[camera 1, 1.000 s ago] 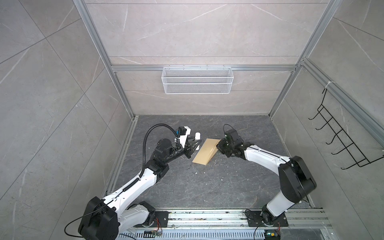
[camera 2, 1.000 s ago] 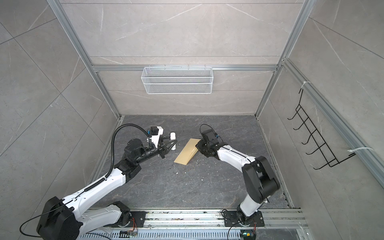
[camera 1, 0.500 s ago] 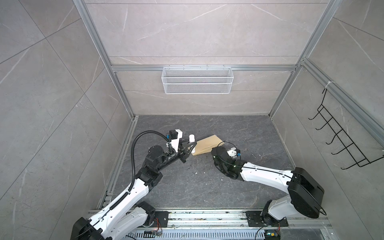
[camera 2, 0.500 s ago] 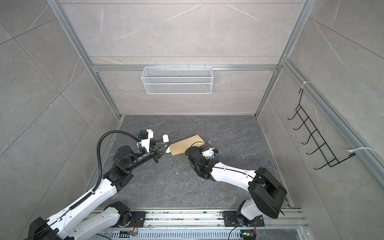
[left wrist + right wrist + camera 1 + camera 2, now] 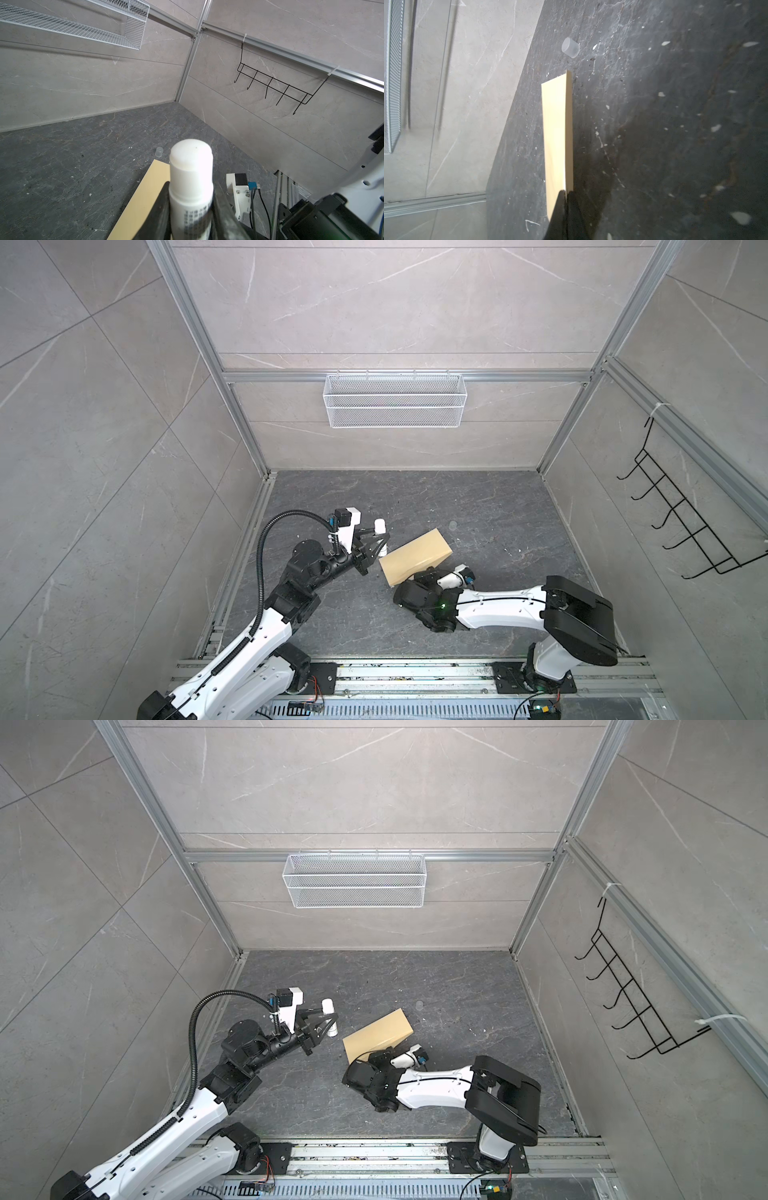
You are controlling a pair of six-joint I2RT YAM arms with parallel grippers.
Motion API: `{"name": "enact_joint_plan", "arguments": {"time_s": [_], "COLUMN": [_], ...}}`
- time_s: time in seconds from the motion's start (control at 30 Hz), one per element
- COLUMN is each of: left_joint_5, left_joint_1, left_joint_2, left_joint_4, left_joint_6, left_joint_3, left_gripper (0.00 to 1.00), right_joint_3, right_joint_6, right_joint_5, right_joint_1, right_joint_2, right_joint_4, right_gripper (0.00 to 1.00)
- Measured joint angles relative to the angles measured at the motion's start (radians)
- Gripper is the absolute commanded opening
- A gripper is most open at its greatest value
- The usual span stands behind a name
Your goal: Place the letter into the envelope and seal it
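The envelope [image 5: 415,558] is at mid-table, tilted, with its near long edge pinched in the right hand [image 5: 417,578]. The right wrist view shows it almost edge-on, its fingers pressed together on the paper [image 5: 556,135]. Whether its far end touches the table [image 5: 478,506] cannot be told. A second layer shows along one long edge, probably the flap. The letter is not visible in any view. It may already be inside, but that cannot be told.

The envelope looks light, thin and floppy. Held by one edge it will likely sag and twist, and a hard squeeze could crease it. The best hold is probably where the right hand has it, mid-way along a long edge and clear of the flap's strip, so the flap stays free for gluing and folding.

Just beside the envelope's left end, the left hand [image 5: 382,541] is clamped around an uncapped white glue stick [image 5: 191,176], its tip pointing up. The stick is rigid and smooth, and its tip is probably tacky. Its clear cap [image 5: 570,47] lies on the table just beyond the envelope's far corner, apart from it.
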State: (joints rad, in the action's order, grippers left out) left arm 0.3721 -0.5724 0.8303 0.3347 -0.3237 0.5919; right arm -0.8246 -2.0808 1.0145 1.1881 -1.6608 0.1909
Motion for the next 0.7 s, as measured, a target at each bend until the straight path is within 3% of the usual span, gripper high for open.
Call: {"name": "enact_joint_plan", "arguments": {"time_s": [0.17, 0.27, 0.5, 0.57, 0.7], "left_joint_5": [-0.001, -0.004, -0.037, -0.058, -0.093], "left_joint_1": [0.000, 0.000, 0.000, 0.000, 0.000], "left_joint_2": [-0.002, -0.006, 0.000, 0.011, 0.060], "left_joint_4": [0.000, 0.002, 0.007, 0.010, 0.005], "left_joint_6": [-0.014, -0.022, -0.074, -0.107, -0.220], "left_joint_3": [-0.002, -0.010, -0.015, -0.015, 0.004], "left_gripper": [0.00, 0.00, 0.00, 0.00, 0.00], "right_joint_3": [0.028, 0.028, -0.051, -0.104, -0.308], "right_joint_6": [-0.006, -0.011, -0.014, -0.016, -0.013], "right_joint_5": [0.019, 0.030, 0.194, 0.285, 0.433], "right_joint_1": [0.021, 0.029, 0.093, 0.122, 0.169], "right_joint_2": [-0.009, -0.003, 0.110, 0.135, 0.098], "right_joint_4": [0.016, 0.069, 0.468, 0.625, 1.070], "right_gripper": [0.52, 0.68, 0.89, 0.85, 0.88]}}
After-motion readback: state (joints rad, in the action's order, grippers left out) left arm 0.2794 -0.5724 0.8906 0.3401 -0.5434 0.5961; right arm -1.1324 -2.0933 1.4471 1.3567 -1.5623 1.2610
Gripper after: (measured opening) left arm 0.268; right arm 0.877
